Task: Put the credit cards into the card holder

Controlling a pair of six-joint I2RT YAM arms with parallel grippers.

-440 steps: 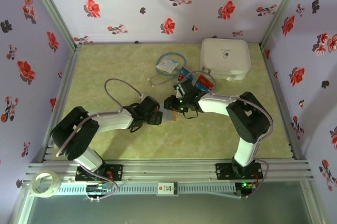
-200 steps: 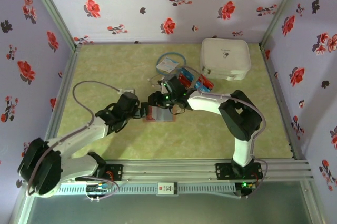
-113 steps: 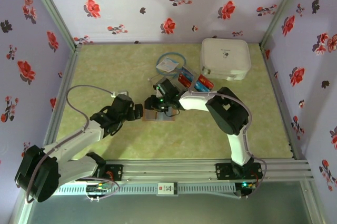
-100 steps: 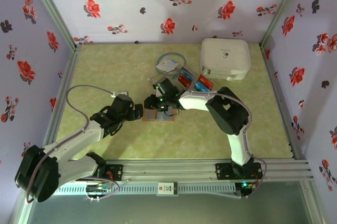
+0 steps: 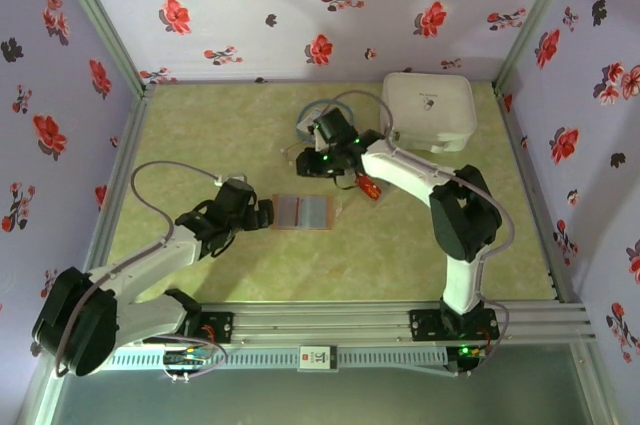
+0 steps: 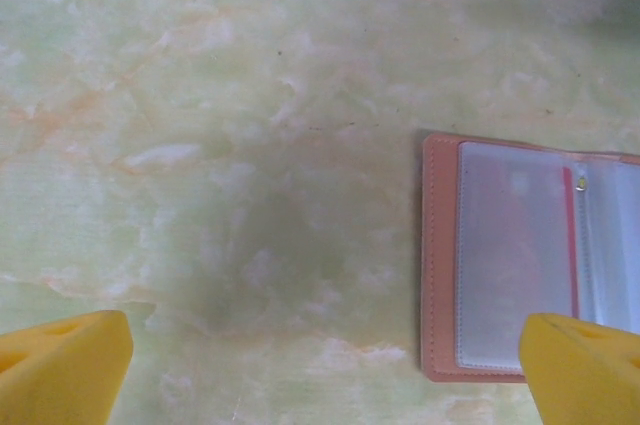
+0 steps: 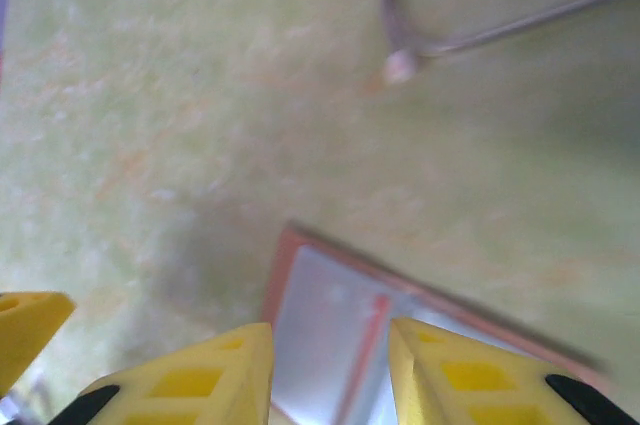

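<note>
Left gripper (image 6: 322,367): fingers held wide apart, nothing gripped | right gripper (image 7: 330,375): fingers narrowly parted, nothing clamped | holder (image 5: 303,212) laid open just beside left gripper | red card (image 5: 368,188) seen beyond holder, by right arm

Green marbled table (image 5: 200,135), open card holder (image 5: 302,212) lying mid-table; white square case (image 5: 428,110) at far right corner

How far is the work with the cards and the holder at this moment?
Done: the card holder lies open, a red card seemingly inside a sleeve. In hand: nothing; the left end effector and right end effector are both open. Left: a loose red card on the table, plus any cards hidden from view.
</note>
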